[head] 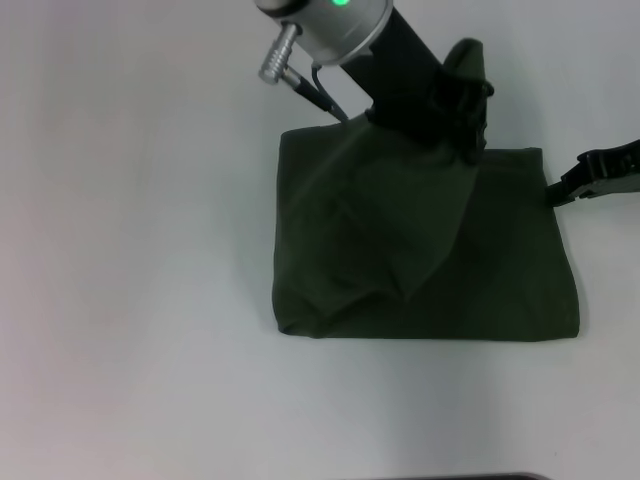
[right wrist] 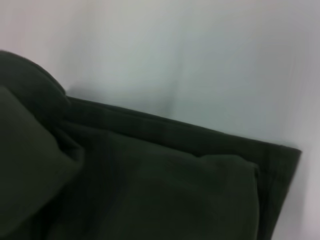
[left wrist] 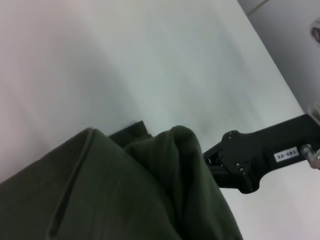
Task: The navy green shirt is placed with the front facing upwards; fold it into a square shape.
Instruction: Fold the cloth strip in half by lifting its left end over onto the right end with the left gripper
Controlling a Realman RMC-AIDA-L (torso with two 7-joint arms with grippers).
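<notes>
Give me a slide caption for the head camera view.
Left gripper lifts a bunch of the partly folded green shirt off the white table; right gripper waits at its edge.

Bunched navy green shirt [left wrist: 125, 195] beside the right claw [left wrist: 212, 159] on white table [left wrist: 125, 60].

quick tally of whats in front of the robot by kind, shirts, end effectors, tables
shirts: 1, the navy green shirt, partly folded, one bunch lifted
end effectors: 2, the left end effector at the raised cloth, the right end effector beside the shirt's edge
tables: 1, the white table
total: 4
</notes>
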